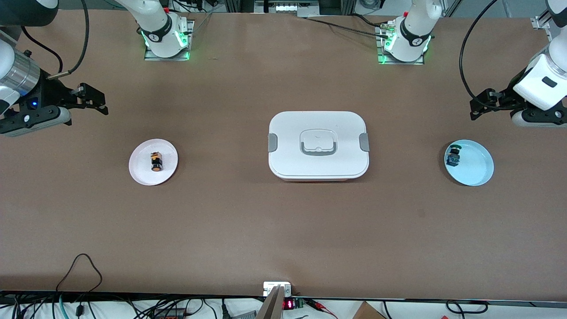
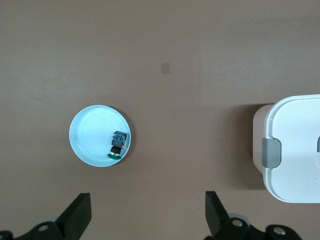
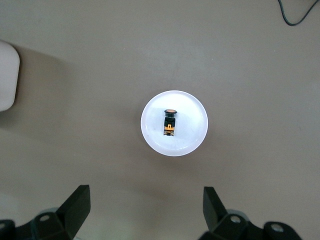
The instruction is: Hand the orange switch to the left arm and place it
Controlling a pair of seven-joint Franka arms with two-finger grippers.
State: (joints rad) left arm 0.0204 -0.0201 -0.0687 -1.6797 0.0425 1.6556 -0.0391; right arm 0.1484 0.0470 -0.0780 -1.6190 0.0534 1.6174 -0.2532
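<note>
Two grippers spread wide, nothing held: right gripper (image 1: 95, 99) hanging over bare table toward the right arm's end, left gripper (image 1: 480, 106) likewise at the left arm's end, waiting. Orange switch (image 1: 156, 161) lying on its side in the middle of the pink plate (image 1: 139, 173), box (image 1: 318, 145) at table centre, green switch (image 1: 452, 154) at the rim of the blue plate (image 1: 478, 173). Best done by centring the right gripper above the switch, lining the jaws across its narrow black body, dropping straight, pinching clear of the plate rim. Handover well above the box lid.
</note>
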